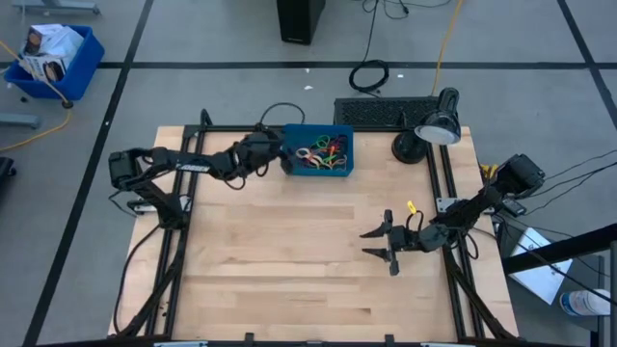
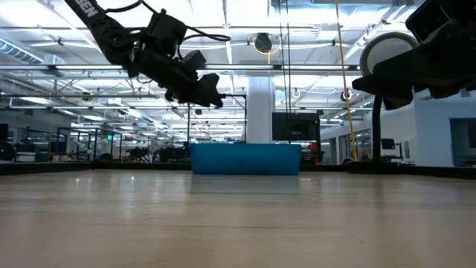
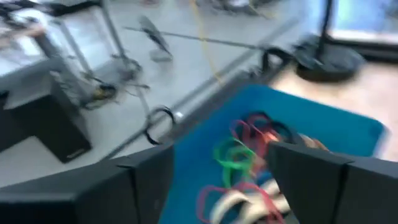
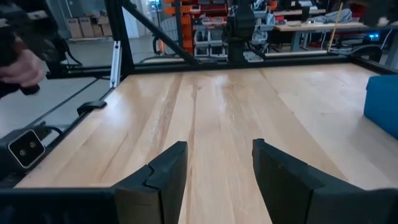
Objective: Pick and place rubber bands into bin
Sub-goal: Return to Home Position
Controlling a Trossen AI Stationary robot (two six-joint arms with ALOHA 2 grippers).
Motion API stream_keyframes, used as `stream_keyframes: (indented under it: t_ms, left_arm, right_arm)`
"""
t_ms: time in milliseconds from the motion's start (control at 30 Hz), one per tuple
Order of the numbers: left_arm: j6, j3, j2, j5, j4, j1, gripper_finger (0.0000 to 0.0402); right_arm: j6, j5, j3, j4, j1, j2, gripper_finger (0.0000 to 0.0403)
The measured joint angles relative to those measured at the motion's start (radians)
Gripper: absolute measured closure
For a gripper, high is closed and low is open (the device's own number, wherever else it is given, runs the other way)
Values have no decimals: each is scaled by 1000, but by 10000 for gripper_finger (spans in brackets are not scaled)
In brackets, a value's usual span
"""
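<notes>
Left pincer [image 1: 281, 157] released and empty, above the bin [image 1: 345, 135] at its left edge, rubber bands [image 1: 323, 152] heaped inside, bin at the far side of the surface [image 1: 289, 251], right pincer [image 1: 370, 243] released, well apart.

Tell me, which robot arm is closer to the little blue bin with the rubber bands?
Left. The left fingers hang open above the bin's edge; the right fingers wait open, far off over the table.

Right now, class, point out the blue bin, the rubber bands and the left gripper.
blue bin [image 2: 245, 160], low view, front wall.
rubber bands [image 1: 323, 152], high view, middle of the pile.
left gripper [image 1: 280, 156], high view, midway between fingertips.
</notes>
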Motion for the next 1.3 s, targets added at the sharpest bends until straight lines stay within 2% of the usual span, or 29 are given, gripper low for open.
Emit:
stream_keyframes:
  t_ms: [133,233,367,500,633,767,900,967,1133,1300]
  left_arm:
    - [51,38,-30,51,-172,-45,123]
    - [43,62,-74,10,-361,-104,129]
    - [-44,80,-142,-66,-566,-201,165]
    - [-136,15,-214,-109,-603,-306,231]
    - [-216,-74,-297,-119,-570,-411,313]
    - [-238,-203,-378,-122,-418,-509,388]
    - [-190,-330,-495,-68,-257,-579,391]
    - [-163,-389,-564,-25,-178,-601,393]
    - [-151,-516,-781,67,-125,-624,395]
    - [-129,-610,-970,108,-163,-625,398]
  right_arm:
    - [24,0,0,-37,0,0,232]
    - [31,0,1,-60,0,0,232]
    - [100,0,1,-115,-1,0,232]
    - [172,0,1,-170,-2,0,233]
    - [190,0,1,-176,-2,0,256]
    - [185,-5,1,-141,-2,-1,310]
    - [142,-57,-11,-84,-2,-60,376]
    - [115,-58,-44,-47,7,-124,396]
    - [84,-82,-167,74,19,-304,392]
    - [41,-133,-156,-80,6,-464,400]
